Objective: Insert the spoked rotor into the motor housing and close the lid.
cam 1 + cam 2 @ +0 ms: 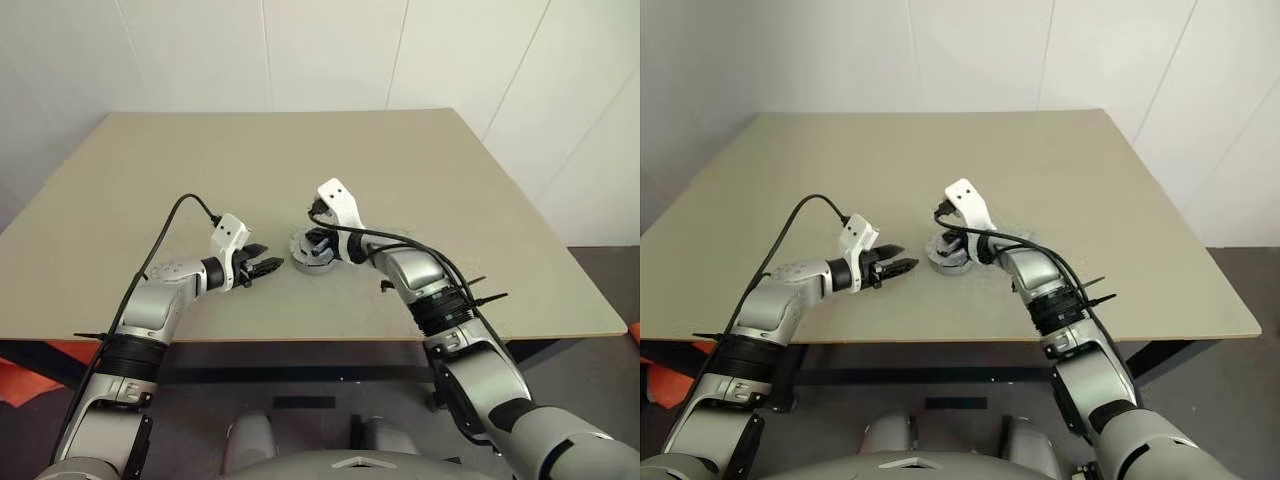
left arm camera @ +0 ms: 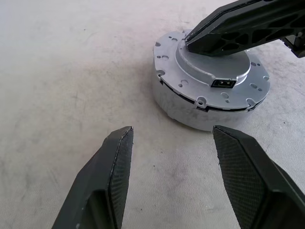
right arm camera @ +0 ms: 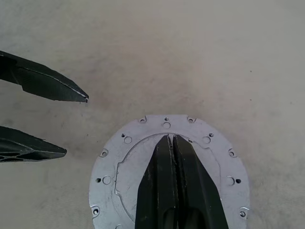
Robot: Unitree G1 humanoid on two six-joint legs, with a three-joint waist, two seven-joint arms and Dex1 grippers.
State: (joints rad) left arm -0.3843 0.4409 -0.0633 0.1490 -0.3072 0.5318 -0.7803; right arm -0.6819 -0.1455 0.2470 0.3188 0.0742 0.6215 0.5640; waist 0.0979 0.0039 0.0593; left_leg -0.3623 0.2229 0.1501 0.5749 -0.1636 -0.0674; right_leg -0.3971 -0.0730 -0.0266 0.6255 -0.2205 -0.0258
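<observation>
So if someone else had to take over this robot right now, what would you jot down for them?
Left gripper: open, holding nothing, beside the motor.
Right gripper: shut, its tips on top of the silver lid.
The lid sits on the motor housing, mid-table; the rotor can't be seen, presumably inside.
Done: lid placed on.
Left: check that it is seated all round, then lift the right gripper away.

A plain beige rectangular table (image 1: pixel 480 200) with a matte, faintly scuffed top carried the work. Directly on it, near the front edge and about midway across, sat a short round silver-grey metal motor housing (image 2: pixel 190 107), closed by a flat silver lid (image 3: pixel 217 157) with small holes around its rim and a raised central disc bearing a small dark socket.
</observation>
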